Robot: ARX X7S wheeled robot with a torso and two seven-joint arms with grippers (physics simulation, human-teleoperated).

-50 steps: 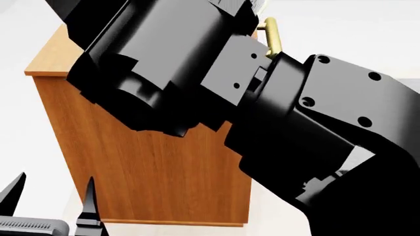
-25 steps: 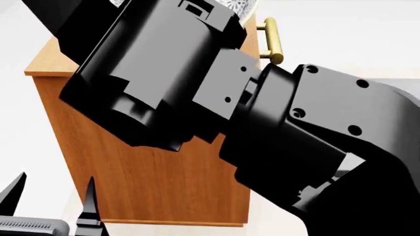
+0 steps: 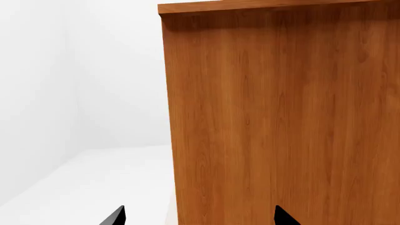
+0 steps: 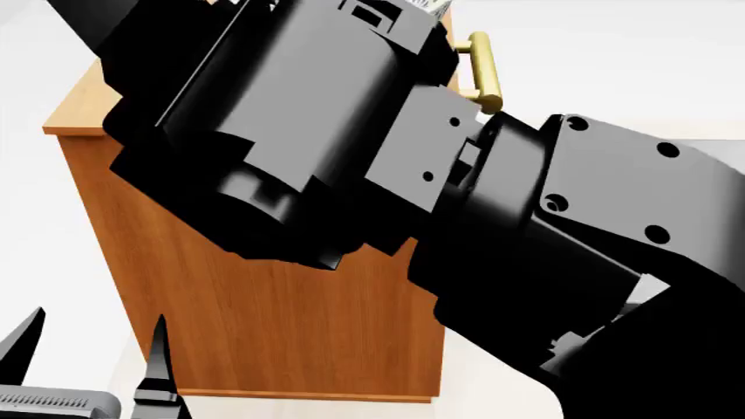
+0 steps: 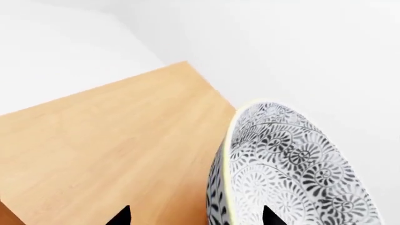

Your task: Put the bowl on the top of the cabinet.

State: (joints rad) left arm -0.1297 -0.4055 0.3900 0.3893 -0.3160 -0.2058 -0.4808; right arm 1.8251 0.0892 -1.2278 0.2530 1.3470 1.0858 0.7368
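The bowl, white with a dense grey-blue floral pattern, hangs tilted on its edge over the pale flat top of the cabinet. My right gripper is open around the bowl, with the wall between its fingertips, one outside and one inside. In the head view my right arm hides the gripper, and only a sliver of the bowl shows at the top edge. The cabinet is orange-brown. My left gripper is open and empty, low beside the cabinet's side.
A brass bar handle sticks out from the cabinet's front, close by my right forearm. White floor and white walls surround the cabinet. My left gripper points at the cabinet's near corner edge.
Over the last second my right arm came down and left, then moved back right. Less of the bowl now shows at the head view's top. The left gripper has not moved.
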